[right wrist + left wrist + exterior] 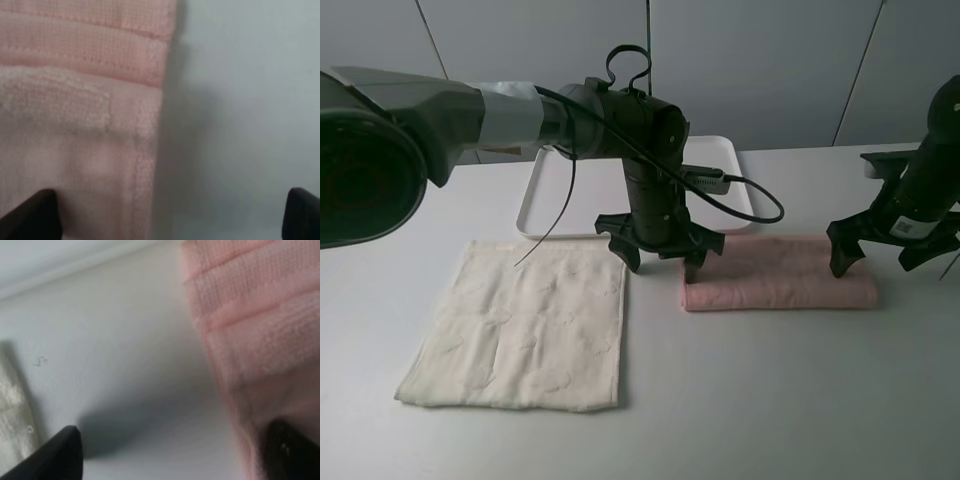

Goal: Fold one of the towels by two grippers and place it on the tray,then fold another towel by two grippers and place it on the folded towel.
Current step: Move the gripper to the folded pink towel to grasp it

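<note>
A pink towel [780, 272], folded into a long strip, lies on the table right of centre. A cream towel [520, 330] lies flat and unfolded on the left. A white tray [545, 190] stands at the back. My left gripper [661, 264] is open and low over the strip's left end. In the left wrist view one finger [292, 450] is over the pink towel [250, 315], the other [55, 455] over bare table. My right gripper [878, 264] is open over the strip's right end. The right wrist view shows the pink towel's [75, 100] edge between the open fingers [30, 215].
The cream towel's edge [12, 405] lies close beside the left gripper [172, 455]. The left arm [650, 150] reaches across in front of the tray. Bare table [240, 100] lies right of the pink towel, under the right gripper [167, 215].
</note>
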